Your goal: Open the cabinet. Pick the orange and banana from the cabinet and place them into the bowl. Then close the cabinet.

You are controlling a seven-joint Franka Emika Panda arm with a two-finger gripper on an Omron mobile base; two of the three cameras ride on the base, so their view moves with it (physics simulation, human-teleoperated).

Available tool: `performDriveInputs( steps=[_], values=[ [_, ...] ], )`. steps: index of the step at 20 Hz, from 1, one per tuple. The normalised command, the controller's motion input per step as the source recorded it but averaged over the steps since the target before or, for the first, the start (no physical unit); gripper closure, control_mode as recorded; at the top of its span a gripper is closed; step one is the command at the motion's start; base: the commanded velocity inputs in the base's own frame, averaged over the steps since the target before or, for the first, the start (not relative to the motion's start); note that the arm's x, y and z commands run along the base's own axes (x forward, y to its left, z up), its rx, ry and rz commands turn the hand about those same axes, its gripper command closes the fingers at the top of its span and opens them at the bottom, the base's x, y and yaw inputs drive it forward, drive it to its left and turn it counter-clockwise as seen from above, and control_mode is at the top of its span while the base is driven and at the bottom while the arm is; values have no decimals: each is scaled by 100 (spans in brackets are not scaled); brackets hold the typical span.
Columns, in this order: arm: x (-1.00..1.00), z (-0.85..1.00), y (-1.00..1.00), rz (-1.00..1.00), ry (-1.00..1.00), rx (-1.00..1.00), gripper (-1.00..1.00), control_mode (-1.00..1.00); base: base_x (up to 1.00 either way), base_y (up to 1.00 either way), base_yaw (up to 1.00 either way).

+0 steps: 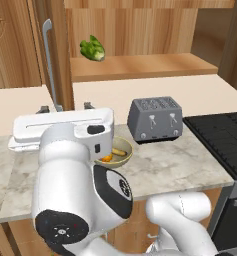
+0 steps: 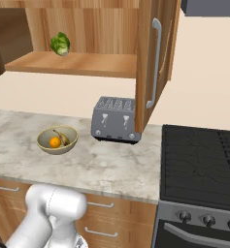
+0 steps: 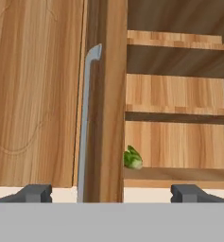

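A brown wood wall cabinet [image 1: 140,65] stands with both doors swung wide, the left door [image 1: 57,55] seen edge-on with its long silver bar handle [image 1: 50,65] running down its face, above a pale marble-look counter [image 1: 175,165]. On the cabinet's bottom shelf, toward the left, lies a leafy green vegetable [image 1: 92,48]. Below, the olive-tan bowl [image 2: 57,140] sits on the counter just left of a grey four-slot toaster [image 2: 115,119], near it but not touching; inside the bowl the small bright orange [image 2: 55,142] rests beside the slim yellow-brown banana [image 2: 63,139], the two close together. In the right base view the right door [image 2: 150,63] hangs open over the toaster, its silver handle [image 2: 155,63] curved at both ends, with a black stove [image 2: 204,160] at far right. From the hand view, the gripper [image 3: 111,193] faces the left door's edge, its dark fingertips [image 3: 35,193] spread wide apart and holding nothing. No brand, label or writing can be read anywhere.
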Motion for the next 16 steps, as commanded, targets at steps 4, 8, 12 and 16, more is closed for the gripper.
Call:
performDriveInputs(
  steps=[4,8,12,16],
  values=[
    [100,-44,21,-6,0,-1,-100,-100,0,0,0],
    [77,-28,21,-33,-3,-2,-100,-100,0,0,0],
    [52,-8,24,-24,-2,-2,-100,-100,0,0,0],
    [7,0,-28,-23,0,1,-100,-100,0,0,0]
  ],
)
